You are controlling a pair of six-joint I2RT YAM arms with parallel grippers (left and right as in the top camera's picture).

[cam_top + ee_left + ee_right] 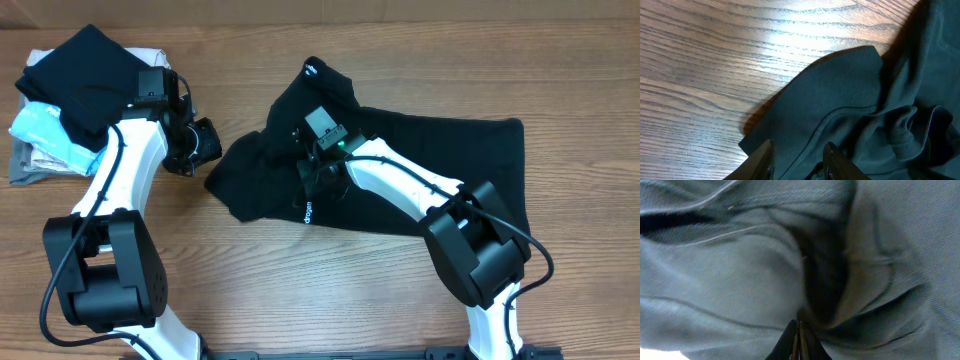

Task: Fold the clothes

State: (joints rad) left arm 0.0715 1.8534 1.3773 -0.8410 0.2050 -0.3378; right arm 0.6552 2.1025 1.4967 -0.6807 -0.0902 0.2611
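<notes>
Black short-sleeved soft-fabric shirt (430,160) crumpled on wooden desk (300,290). Right gripper (799,330) jaws pressed together, just above its fold. Left gripper (797,150) jaws partly spread over sleeve (840,85); hem best gripped, drawn taut.

The room light is even from above, with soft shadows. Ahead of the left gripper (797,152) a pale glare streaks the table (790,30). Close around the right gripper (798,327) the black shirt (740,270) looks washed-out grey and blurry.

Folded pile (45,130) behind left claw (207,152)
</notes>
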